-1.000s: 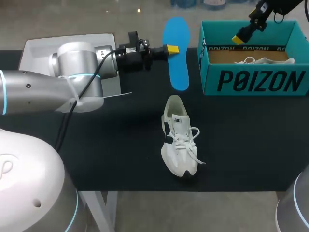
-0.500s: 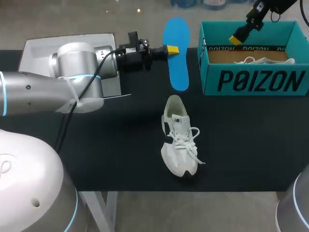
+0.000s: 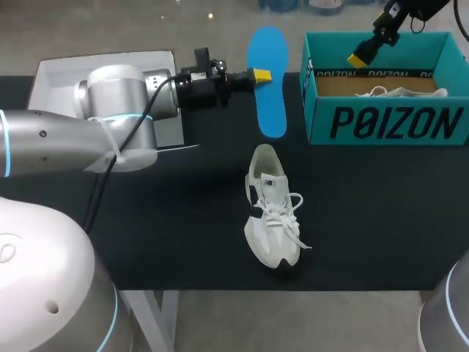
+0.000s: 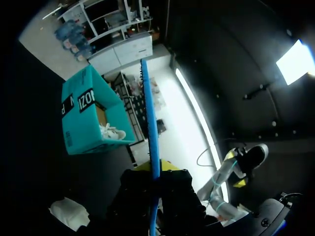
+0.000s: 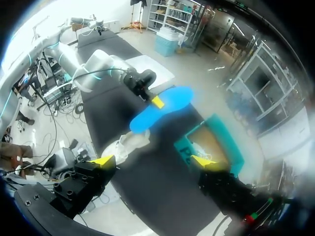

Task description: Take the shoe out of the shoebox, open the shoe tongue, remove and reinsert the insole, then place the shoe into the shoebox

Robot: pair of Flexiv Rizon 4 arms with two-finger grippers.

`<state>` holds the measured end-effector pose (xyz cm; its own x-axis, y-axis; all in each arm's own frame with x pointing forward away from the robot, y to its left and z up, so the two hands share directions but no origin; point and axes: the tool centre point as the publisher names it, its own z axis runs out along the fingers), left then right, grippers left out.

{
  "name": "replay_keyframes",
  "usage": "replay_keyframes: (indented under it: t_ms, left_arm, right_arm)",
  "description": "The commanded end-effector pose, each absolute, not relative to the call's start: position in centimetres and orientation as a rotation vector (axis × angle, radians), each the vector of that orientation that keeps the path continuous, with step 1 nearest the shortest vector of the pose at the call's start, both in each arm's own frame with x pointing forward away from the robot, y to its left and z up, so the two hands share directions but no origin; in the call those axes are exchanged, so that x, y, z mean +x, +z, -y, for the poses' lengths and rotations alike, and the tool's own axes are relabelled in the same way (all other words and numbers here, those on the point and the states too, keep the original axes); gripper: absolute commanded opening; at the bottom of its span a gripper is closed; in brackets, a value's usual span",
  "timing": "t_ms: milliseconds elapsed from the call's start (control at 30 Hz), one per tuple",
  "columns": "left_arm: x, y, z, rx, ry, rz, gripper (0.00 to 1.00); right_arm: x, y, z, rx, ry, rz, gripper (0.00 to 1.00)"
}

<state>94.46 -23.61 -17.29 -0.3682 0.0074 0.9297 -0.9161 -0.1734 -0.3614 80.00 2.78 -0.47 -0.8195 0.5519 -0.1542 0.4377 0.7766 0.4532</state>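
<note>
Head view | white shoe (image 3: 270,216) | left jaws clamp blue insole (image 3: 270,103) | right jaws apart, empty

Open tabletop (image 3: 381,213) lies to the right of the shoe (image 3: 271,213) and along the near edge; a bare strip separates the shoe from the front wall of the shoebox (image 3: 381,121). Beyond the shoe's heel, the blue insole (image 3: 267,81) is held in the air, clamped in the left pincer (image 3: 260,74), and the left arm (image 3: 73,139) spans the tabletop's left half. The shoebox is open from above but partly occupied by a second shoe (image 3: 399,92). The right pincer (image 3: 359,59), fingers spread wide, hangs above the box's left part. A white tray (image 3: 51,73) fills the far left corner
</note>
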Motion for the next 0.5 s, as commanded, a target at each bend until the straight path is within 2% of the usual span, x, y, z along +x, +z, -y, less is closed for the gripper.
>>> replay_keyframes:
  t_ms: [33,100,500]
  left_arm:
    - [94.4,-17.3,23.6,1.106,1.632,1.365,0.0]
    - [93.0,-17.3,24.0,0.95,1.672,1.608,0.0]
    - [88.6,-17.3,22.7,0.873,1.994,1.727,0.0]
  right_arm:
    - [80.2,-0.4,-2.9,0.769,0.582,-2.695,1.0]
    - [80.2,-0.4,-2.9,0.769,0.582,-2.695,1.0]
    - [80.2,-0.4,-2.9,0.769,0.582,-2.695,1.0]
